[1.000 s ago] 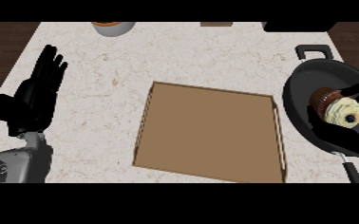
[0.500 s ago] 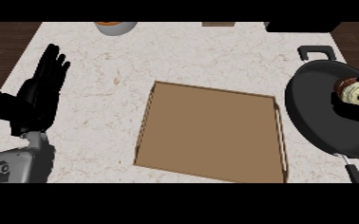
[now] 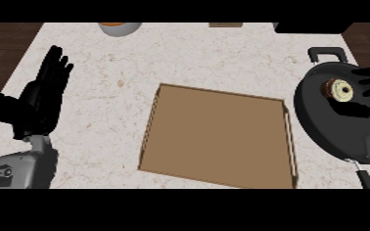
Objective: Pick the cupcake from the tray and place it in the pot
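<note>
Cupcake (image 3: 338,90) is sitting inside the pot (image 3: 318,122) at the right of the counter (image 3: 202,54), close to the pot's upper rim and well apart from the tray (image 3: 217,137). I am reading that as the placement being done, since the tray is lying bare in the middle with nothing on its brown floor.

My left hand (image 3: 45,95) is resting at the left edge, released, fingers straight and pointing up, holding nothing. I am judging that it is parked there to stay out of the way, as the pot lies on the other side.

A dark shape at the right edge over the pot's rim is possibly my right hand (image 3: 362,76). I cannot tell what state it is in, but nothing appears to be gripping the cupcake.

Counting what is showing: one cupcake, one pot with a loop handle (image 3: 329,54) at its top, one tray, and one bowl (image 3: 119,27) with something orange at the counter's far edge.
</note>
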Robot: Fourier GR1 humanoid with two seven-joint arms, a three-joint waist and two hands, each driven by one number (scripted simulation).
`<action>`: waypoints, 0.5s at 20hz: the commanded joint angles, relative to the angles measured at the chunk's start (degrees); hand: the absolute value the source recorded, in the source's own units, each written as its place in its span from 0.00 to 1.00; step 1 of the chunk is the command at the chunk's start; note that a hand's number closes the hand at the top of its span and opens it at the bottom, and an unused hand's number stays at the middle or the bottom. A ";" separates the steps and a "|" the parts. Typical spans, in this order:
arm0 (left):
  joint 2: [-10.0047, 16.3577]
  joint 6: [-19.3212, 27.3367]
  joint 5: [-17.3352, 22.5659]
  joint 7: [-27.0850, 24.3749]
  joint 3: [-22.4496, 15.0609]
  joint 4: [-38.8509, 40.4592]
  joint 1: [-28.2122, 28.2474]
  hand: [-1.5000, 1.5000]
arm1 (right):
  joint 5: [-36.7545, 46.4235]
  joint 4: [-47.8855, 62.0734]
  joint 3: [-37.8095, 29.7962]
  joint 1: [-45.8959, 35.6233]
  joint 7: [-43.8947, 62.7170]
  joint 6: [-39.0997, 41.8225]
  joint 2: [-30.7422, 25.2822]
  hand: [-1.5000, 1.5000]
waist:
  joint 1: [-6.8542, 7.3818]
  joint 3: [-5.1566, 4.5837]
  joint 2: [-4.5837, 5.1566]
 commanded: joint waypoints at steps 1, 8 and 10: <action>0.40 -1.91 1.36 -2.51 0.96 0.21 2.61 0.50 | -6.77 10.34 -2.18 -2.93 -7.72 2.49 0.46 0.00 | 0.33 0.03 0.01; -0.40 -0.47 0.87 0.66 0.03 -0.31 -0.50 0.50 | -21.85 13.18 -9.44 -7.98 -20.52 8.64 2.38 0.00 | -0.36 0.09 -0.07; -2.24 2.24 -2.12 2.20 -2.53 -3.34 0.97 0.50 | -25.37 12.54 -11.59 -7.39 -22.46 9.30 3.24 0.00 | -0.51 0.07 -0.31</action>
